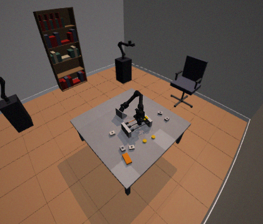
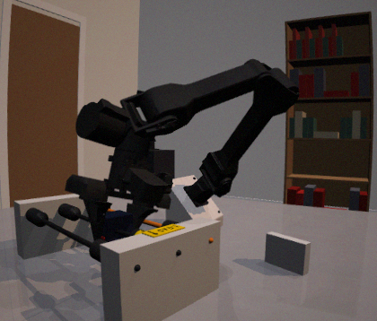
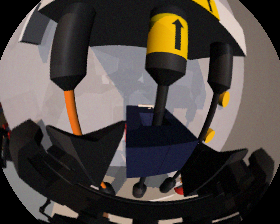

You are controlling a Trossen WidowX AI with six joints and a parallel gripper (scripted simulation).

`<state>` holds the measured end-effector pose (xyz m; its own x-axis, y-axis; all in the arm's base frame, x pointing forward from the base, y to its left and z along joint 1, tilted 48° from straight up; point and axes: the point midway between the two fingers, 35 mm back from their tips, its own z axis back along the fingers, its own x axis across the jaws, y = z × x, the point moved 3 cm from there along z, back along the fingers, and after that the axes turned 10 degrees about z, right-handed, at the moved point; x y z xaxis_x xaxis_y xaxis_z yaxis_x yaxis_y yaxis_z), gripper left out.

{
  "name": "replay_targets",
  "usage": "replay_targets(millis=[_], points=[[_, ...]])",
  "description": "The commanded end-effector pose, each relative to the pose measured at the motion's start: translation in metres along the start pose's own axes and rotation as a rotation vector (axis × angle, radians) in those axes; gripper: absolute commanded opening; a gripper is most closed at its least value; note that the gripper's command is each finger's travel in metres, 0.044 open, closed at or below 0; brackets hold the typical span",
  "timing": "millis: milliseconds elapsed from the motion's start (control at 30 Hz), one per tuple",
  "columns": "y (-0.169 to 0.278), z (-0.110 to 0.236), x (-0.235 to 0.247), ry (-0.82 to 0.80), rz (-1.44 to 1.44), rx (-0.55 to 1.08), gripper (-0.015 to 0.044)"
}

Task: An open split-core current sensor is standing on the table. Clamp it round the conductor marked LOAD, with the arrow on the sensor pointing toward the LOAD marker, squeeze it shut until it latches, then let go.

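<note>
The fixture (image 1: 129,131) (image 2: 163,273) is two white end plates with two dark conductors and an orange one strung between them. A yellow LOAD label (image 2: 162,230) lies on top of the near plate. In the wrist view the middle conductor wears a yellow sleeve (image 3: 169,35) with a black arrow pointing at that label. The dark blue split-core sensor (image 3: 157,141) (image 2: 118,221) sits on this middle conductor. My gripper (image 3: 149,127) (image 2: 119,214) (image 1: 138,119) reaches down over the fixture and is shut on the sensor, one finger on each side. I cannot tell whether the sensor's latch is closed, and its own arrow is hidden.
The left conductor (image 3: 72,39) has an orange wire; the right conductor (image 3: 220,70) is thinner. A grey block (image 2: 287,252) stands to the right of the fixture. An orange block (image 1: 126,158), two yellow discs (image 1: 144,141) and several small white parts (image 1: 112,133) lie on the table.
</note>
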<state>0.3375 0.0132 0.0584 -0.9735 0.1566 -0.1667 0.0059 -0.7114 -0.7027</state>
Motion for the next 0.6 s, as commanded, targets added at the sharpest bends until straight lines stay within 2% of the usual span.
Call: replay_targets(millis=[0, 533, 567], points=[[0.0, 0.0, -0.0001, 0.001, 0.0, 0.0, 0.0], [-0.0003, -0.005, 0.0012, 0.0, 0.0, 0.0, 0.0], [-0.0002, -0.0008, -0.0011, 0.005, 0.005, 0.0, 0.0026]])
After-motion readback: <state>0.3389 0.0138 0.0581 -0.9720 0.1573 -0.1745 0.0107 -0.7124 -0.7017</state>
